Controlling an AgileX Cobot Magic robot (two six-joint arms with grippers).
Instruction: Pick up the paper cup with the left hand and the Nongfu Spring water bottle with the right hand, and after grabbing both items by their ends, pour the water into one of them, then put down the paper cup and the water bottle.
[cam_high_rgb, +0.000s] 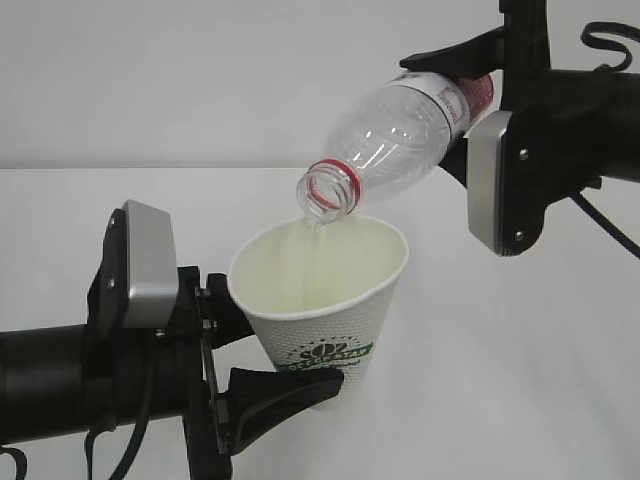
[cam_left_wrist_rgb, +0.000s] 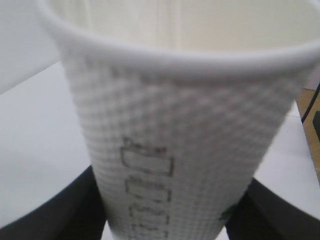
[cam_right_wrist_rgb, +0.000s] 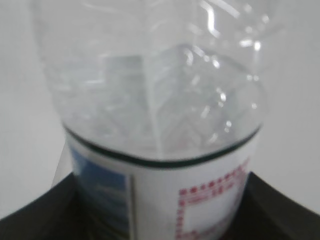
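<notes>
The white paper cup (cam_high_rgb: 318, 305) with a green logo stands upright in the air, held near its base by my left gripper (cam_high_rgb: 262, 352), whose black fingers (cam_left_wrist_rgb: 47, 212) press both sides of the cup (cam_left_wrist_rgb: 180, 135). Above it, my right gripper (cam_high_rgb: 462, 105) is shut on the labelled lower end of the Nongfu Spring water bottle (cam_high_rgb: 395, 130). The bottle tilts neck-down to the left, its open mouth with the red ring just over the cup's rim. A thin stream of water (cam_high_rgb: 314, 228) runs into the cup. The bottle (cam_right_wrist_rgb: 160, 150) fills the right wrist view between dark fingers (cam_right_wrist_rgb: 280, 210).
A white table (cam_high_rgb: 500, 380) stretches under both arms, with a pale wall behind. A dark cable (cam_high_rgb: 610, 225) hangs off the right arm. A strip of brown floor (cam_left_wrist_rgb: 307, 135) shows past the table's right edge in the left wrist view.
</notes>
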